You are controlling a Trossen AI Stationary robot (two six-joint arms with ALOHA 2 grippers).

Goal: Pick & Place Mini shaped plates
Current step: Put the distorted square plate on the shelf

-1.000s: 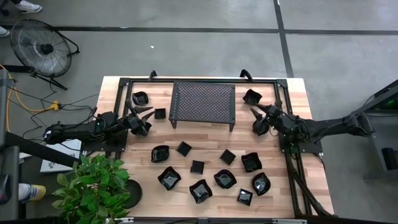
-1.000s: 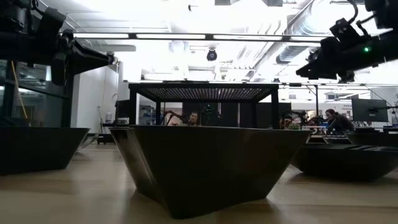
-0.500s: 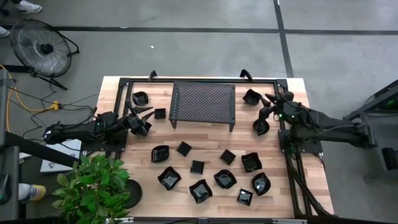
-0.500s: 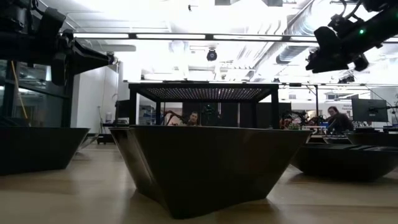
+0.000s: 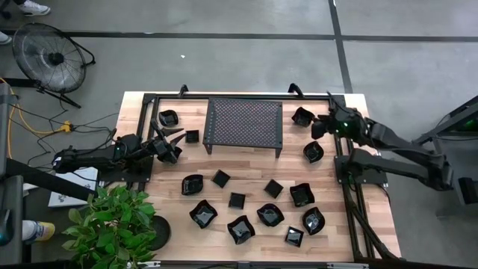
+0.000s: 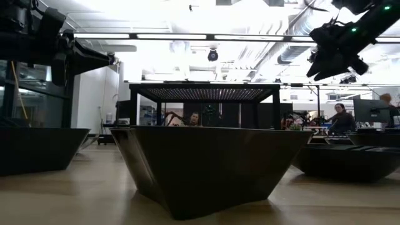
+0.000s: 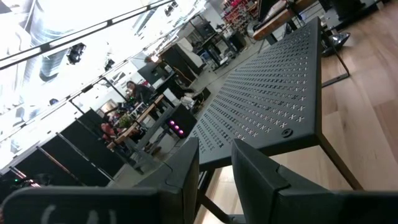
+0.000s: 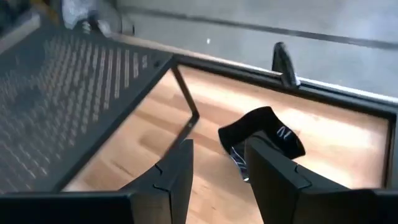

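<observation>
From above, my right gripper [image 5: 320, 123] hovers just right of the mesh rack [image 5: 243, 125], beside a glossy black plate [image 5: 302, 116]; I judge I am lining up a pick. My left gripper [image 5: 169, 143] waits left of the rack. Most mini shaped plates [image 5: 270, 215], square and scalloped, lie in front of the rack on the wooden surface [image 5: 351, 104]. In my right wrist view, my empty fingers [image 8: 177, 168] stand narrowly apart, framing that plate [image 8: 264, 130]; next I should descend over its rim.
</observation>
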